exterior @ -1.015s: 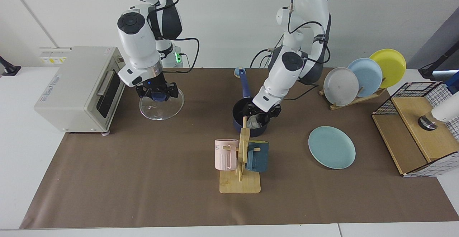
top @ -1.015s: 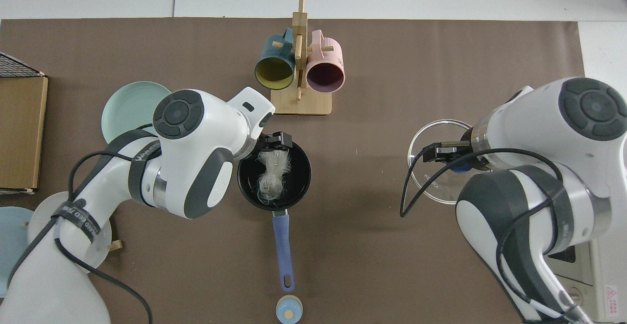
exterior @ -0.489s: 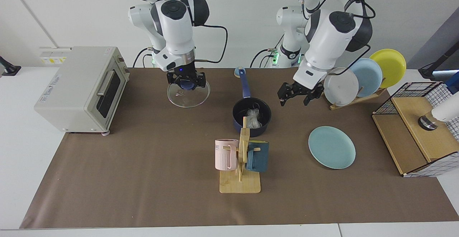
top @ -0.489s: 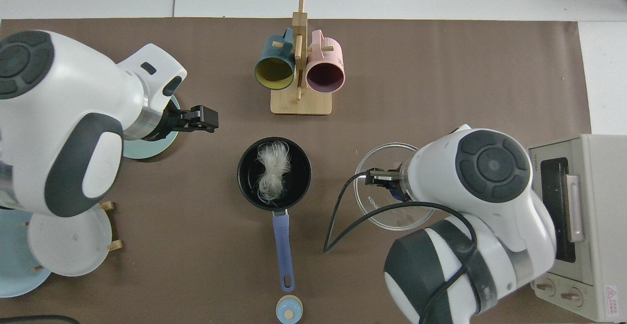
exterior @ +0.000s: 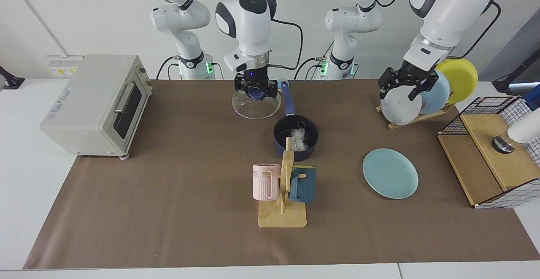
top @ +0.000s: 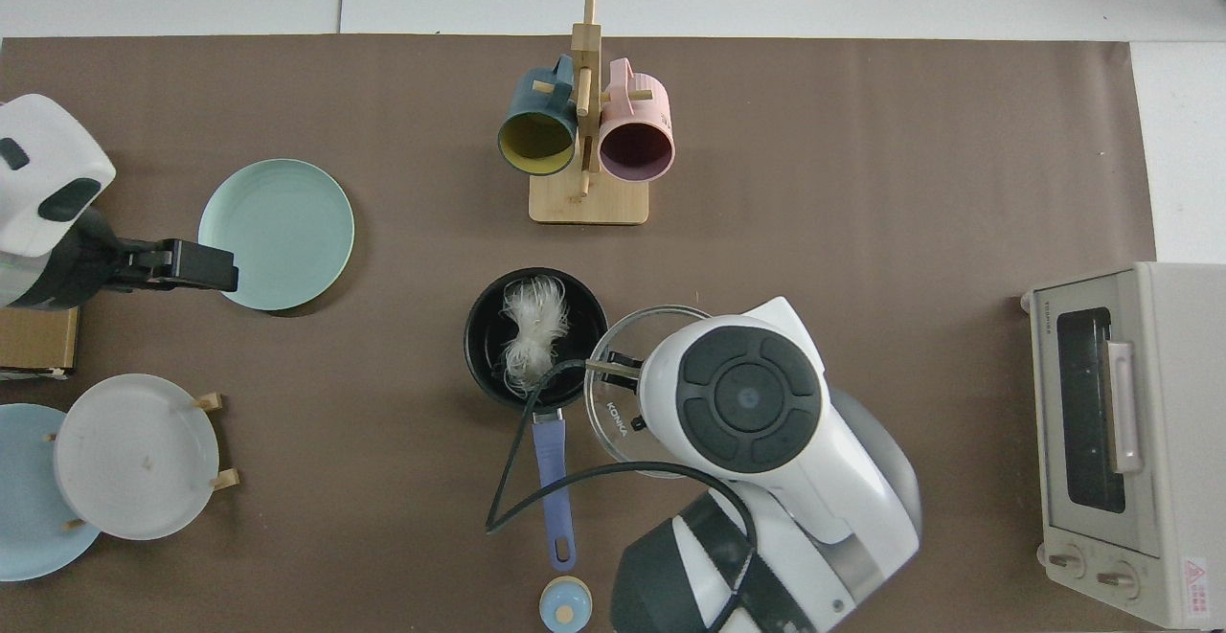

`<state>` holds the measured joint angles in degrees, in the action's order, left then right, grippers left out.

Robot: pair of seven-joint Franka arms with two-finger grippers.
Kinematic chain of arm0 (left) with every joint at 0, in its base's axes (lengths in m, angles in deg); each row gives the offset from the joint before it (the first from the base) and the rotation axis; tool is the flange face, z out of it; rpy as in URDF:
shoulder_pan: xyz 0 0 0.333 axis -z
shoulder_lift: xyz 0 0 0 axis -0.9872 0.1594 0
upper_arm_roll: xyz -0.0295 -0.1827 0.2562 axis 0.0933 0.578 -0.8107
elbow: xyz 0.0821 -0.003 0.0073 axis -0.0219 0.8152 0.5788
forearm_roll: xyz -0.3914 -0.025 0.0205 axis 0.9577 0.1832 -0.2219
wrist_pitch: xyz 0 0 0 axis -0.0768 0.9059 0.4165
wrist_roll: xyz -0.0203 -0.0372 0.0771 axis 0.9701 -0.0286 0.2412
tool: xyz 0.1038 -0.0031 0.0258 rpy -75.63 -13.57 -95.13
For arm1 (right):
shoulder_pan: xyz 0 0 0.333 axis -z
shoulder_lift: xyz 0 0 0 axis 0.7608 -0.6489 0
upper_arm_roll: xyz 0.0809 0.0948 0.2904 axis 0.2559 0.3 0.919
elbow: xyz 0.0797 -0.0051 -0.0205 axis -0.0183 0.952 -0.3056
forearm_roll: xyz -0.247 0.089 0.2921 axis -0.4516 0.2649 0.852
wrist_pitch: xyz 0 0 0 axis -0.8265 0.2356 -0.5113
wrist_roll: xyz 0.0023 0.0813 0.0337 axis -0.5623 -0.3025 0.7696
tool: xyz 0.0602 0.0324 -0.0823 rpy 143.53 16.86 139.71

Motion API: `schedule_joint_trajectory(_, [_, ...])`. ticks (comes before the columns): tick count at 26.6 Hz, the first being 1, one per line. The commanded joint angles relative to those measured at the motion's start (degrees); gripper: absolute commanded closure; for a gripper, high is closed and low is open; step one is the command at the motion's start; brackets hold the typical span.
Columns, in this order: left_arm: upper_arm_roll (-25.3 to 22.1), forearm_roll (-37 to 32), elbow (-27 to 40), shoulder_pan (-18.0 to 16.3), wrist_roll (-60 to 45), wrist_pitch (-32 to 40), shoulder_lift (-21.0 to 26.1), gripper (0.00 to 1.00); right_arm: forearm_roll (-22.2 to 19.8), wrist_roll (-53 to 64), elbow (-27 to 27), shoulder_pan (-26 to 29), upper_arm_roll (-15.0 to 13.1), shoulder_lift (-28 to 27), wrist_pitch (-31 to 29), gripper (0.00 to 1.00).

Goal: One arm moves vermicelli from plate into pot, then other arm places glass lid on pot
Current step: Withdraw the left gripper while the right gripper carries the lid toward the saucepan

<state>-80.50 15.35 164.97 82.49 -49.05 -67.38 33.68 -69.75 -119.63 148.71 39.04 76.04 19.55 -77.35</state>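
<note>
Vermicelli (top: 530, 334) in pot (top: 487, 357) — lid (exterior: 255, 106) aloft

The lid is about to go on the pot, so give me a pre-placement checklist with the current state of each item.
1. Vermicelli inside the pot, nothing draped over the rim: ok.
2. Plate emptied: ok.
3. Right hand gripping the blue knob of the glass lid: ok; the lid hangs from it.
4. Lid centred over the pot: not ok; in the top view it only overlaps the pot's rim on one side.
5. Left hand clear of the pot: ok; it is open, up by the plate rack.
6. Lid level for seating: cannot tell.
</note>
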Motion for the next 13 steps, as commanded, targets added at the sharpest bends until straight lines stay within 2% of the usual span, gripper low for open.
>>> schedule_joint_trajectory(1, [0.01,-1.07,0.82,-1.76,3.04,0.48,-1.09,0.00,-5.02,-10.27,-8.92,-2.15,2.64,-9.41,0.73,1.00])
schedule_joint_trajectory(8, [-1.04,-1.33,0.99,-1.67,2.68,1.17,-1.09,0.00,-11.35,-17.92,-23.08,-7.34,3.26,-20.75,5.65,1.00])
schedule_joint_trajectory(13, [-1.04,-3.44,1.08,-1.67,2.68,1.35,-1.09,0.00,-13.81,-20.04,-27.83,-9.36,3.18,-25.68,5.74,1.00])
